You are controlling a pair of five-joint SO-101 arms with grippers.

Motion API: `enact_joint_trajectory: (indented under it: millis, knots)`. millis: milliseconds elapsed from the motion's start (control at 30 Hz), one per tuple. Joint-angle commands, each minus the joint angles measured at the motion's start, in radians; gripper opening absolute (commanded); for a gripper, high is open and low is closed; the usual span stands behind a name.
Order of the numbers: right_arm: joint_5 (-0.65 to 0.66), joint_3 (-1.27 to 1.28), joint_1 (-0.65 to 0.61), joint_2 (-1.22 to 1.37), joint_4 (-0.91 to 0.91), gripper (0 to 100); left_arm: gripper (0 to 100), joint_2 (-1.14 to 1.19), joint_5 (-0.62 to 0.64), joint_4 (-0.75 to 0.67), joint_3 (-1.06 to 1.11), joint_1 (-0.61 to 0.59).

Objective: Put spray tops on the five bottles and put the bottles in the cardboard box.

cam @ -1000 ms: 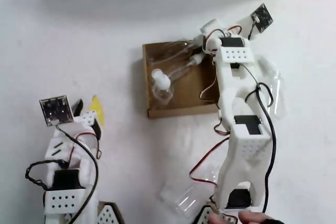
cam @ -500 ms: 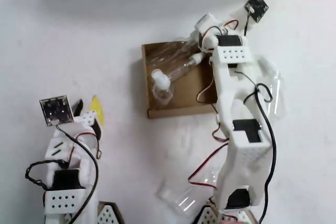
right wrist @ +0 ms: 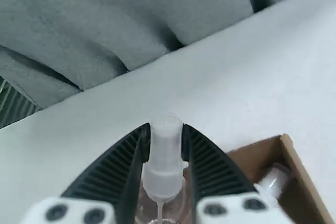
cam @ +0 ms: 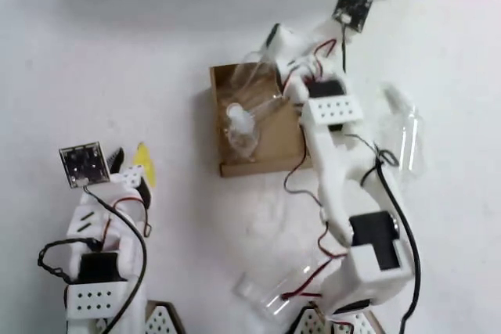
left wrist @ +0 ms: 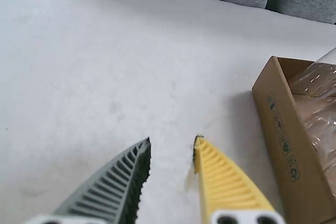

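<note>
Your right gripper [right wrist: 165,129] is clamping the white spray top [right wrist: 164,153] of a clear bottle [cam: 252,76]. One dark ribbed finger [right wrist: 118,174] is pressing on each side of the cap, so the claw is standing only as wide as that cap. You are holding this bottle over the far left corner of the cardboard box [cam: 258,167], which is sitting near the middle of the white table [cam: 117,52]. The bottle is slanting down into that corner, but you cannot tell whether its base is touching the box floor.

A second bottle [cam: 243,134] is lying inside the box, toward its left wall, with its white top pointing to the far side. It is lying just beside the bottle you are gripping.

Your left gripper [left wrist: 171,142] is hovering over the near left part of the table, well apart from the box. Its grey and yellow jaws are standing partly open, with bare tabletop showing between them, and it is gripping nothing.

Two more clear bottles are lying loose on the table. One [cam: 409,142] is resting to the right of the box, just beyond your right arm. The other [cam: 270,295] is lying near that arm's base at the near edge. No white spray top is showing on either of them.

Grey cushions [right wrist: 105,24] are lining the far edge of the table.
</note>
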Motion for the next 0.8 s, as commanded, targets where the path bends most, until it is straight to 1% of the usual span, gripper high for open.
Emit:
enact_joint_trajectory:
  millis: [0,100,233,400,600,767]
  knots:
    - [0.155,0.175,-0.016,-0.137,-0.246,1.6,14,0.012,0.006,-0.031,-0.006,-0.008]
    - [0.275,0.293,-0.048,-0.206,-0.338,1.6,14,0.012,0.006,-0.031,-0.006,-0.008]
    - [0.351,0.390,-0.068,-0.309,-0.358,1.6,14,0.012,0.006,-0.031,-0.006,-0.008]
    - [0.353,0.448,-0.113,-0.375,-0.358,1.6,14,0.012,0.006,-0.031,-0.006,-0.008]
    - [0.354,0.448,-0.117,-0.377,-0.357,1.6,14,0.012,0.006,-0.031,-0.006,-0.008]
    - [0.354,0.450,-0.185,-0.375,-0.357,1.6,14,0.012,0.006,-0.031,-0.006,-0.008]
